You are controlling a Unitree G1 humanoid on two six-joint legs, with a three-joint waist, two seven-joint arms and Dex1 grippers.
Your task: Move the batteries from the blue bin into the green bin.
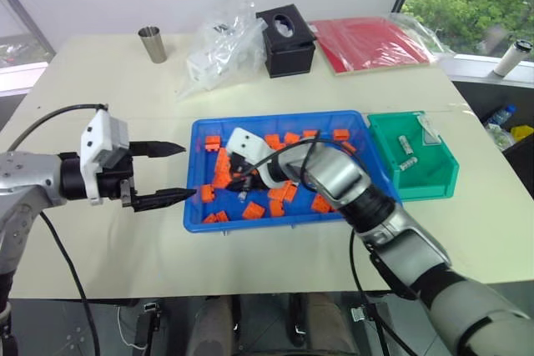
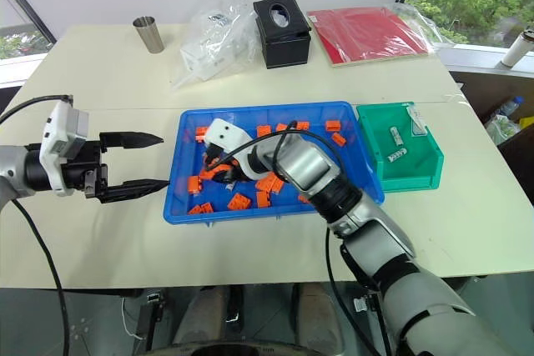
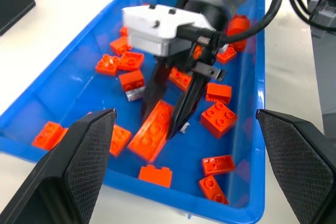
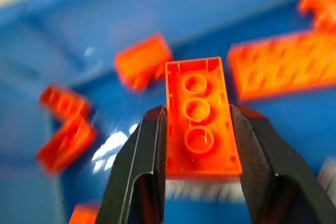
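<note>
The blue bin (image 1: 275, 117) lies mid-table and holds several orange bricks. My right gripper (image 3: 160, 125) reaches down into its left half. In the right wrist view its two fingers (image 4: 147, 150) press against the long sides of an orange brick (image 4: 199, 124), and a silver-grey strip shows under the brick's near end. One battery (image 3: 134, 94) lies on the bin floor just beside that gripper. The green bin (image 1: 434, 181) stands against the blue bin's right end with two batteries (image 1: 407, 163) inside. My left gripper (image 1: 185, 171) hovers open just left of the blue bin, holding nothing.
At the back of the table stand a steel cup (image 1: 153, 43), a crumpled clear bag (image 1: 221, 43), a black tissue box (image 1: 286, 39) and a red folder (image 1: 367, 39). Bare tabletop stretches in front of both bins to the near edge.
</note>
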